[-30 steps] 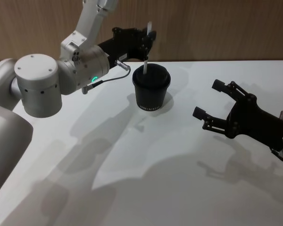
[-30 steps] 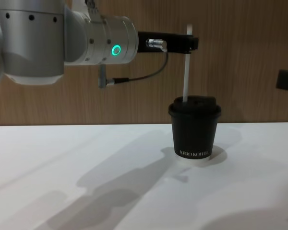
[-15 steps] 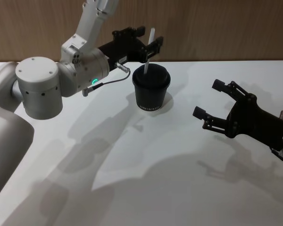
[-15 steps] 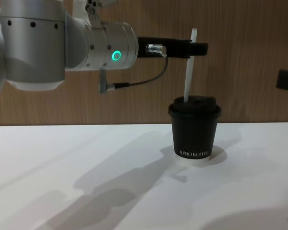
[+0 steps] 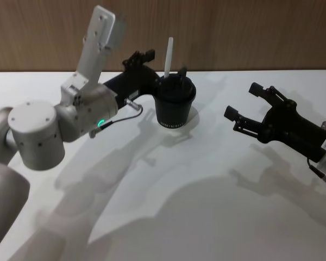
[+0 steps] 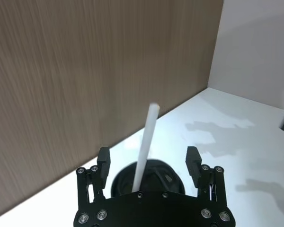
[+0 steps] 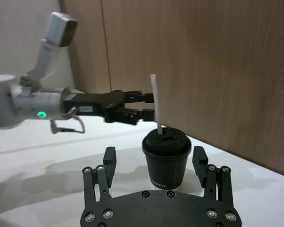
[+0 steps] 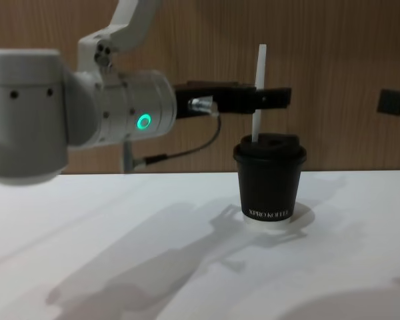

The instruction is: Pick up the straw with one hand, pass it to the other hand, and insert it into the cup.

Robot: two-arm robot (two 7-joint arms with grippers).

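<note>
The black cup (image 5: 174,103) (image 8: 270,177) stands on the white table, lid on. The white straw (image 5: 167,51) (image 8: 259,87) rises from the lid, leaning slightly. My left gripper (image 5: 164,64), the one with the silver wrist and green ring, is open above the lid, a finger on each side of the straw without touching it. In the left wrist view the straw (image 6: 146,137) stands free between the spread fingers of the left gripper (image 6: 149,158), above the cup (image 6: 151,175). My right gripper (image 5: 243,100) hovers open and empty to the right of the cup, facing it (image 7: 166,156).
The white table (image 5: 206,190) stretches wide in front of the cup, with a wooden wall (image 5: 250,32) close behind it. A grey cable (image 8: 187,150) loops under the left wrist. One tip of the right gripper (image 8: 393,101) shows at the chest view's edge.
The left gripper let go of the straw, opened wide and dropped partway down the straw. The straw now stands on its own in the cup. The right gripper shifted slightly farther back.
</note>
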